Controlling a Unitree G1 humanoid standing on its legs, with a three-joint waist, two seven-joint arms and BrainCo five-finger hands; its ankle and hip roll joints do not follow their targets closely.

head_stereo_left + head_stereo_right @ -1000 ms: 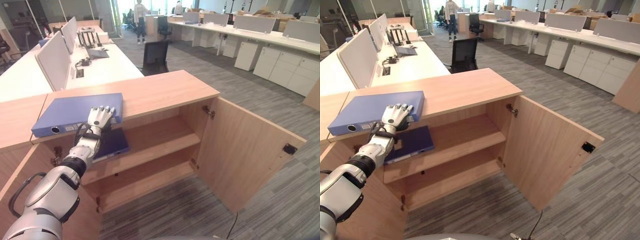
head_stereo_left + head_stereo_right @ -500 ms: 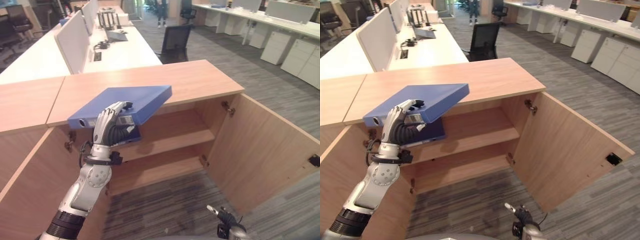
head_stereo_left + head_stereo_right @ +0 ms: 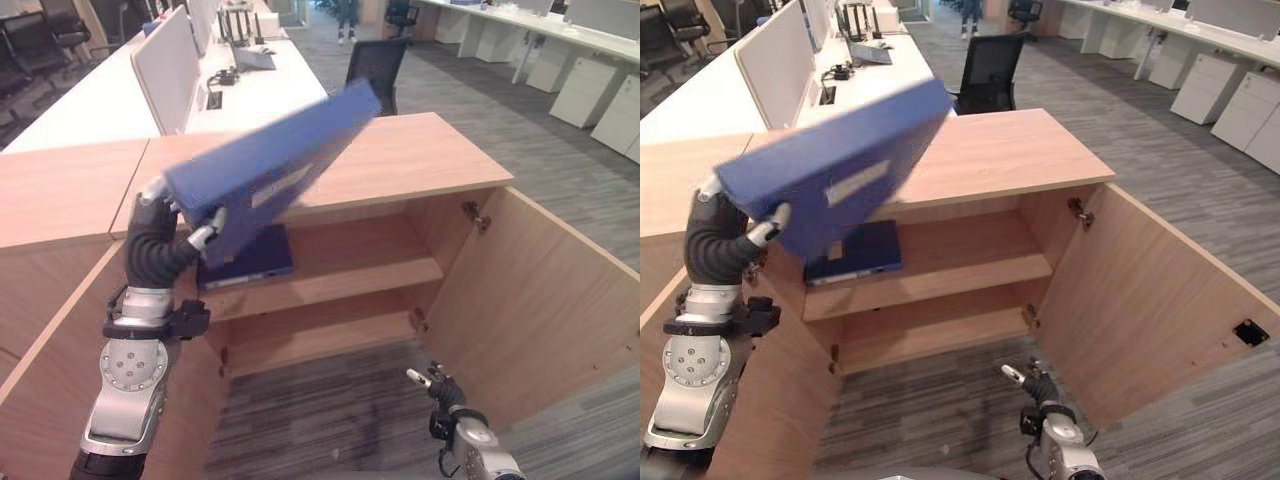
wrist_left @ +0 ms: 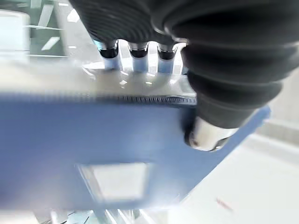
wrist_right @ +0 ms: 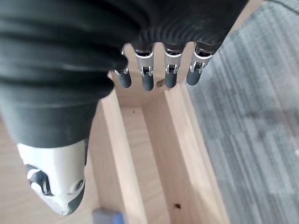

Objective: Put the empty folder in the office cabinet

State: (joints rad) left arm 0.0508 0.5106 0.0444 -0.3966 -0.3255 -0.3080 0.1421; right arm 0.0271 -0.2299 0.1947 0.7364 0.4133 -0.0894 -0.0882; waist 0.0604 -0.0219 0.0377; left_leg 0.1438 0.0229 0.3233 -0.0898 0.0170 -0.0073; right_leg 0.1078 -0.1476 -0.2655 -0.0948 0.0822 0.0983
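Left hand (image 3: 160, 240) grips tilted blue folder (image 3: 270, 165), white-labelled cover.

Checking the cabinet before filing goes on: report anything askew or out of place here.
The blue folder is tilted steeply in the air above the cabinet top, pinched at its lower end by the left hand. A darker folder lies flat on the upper shelf. The right hand hangs open in front of the cabinet. Nothing looks spilled or damaged.
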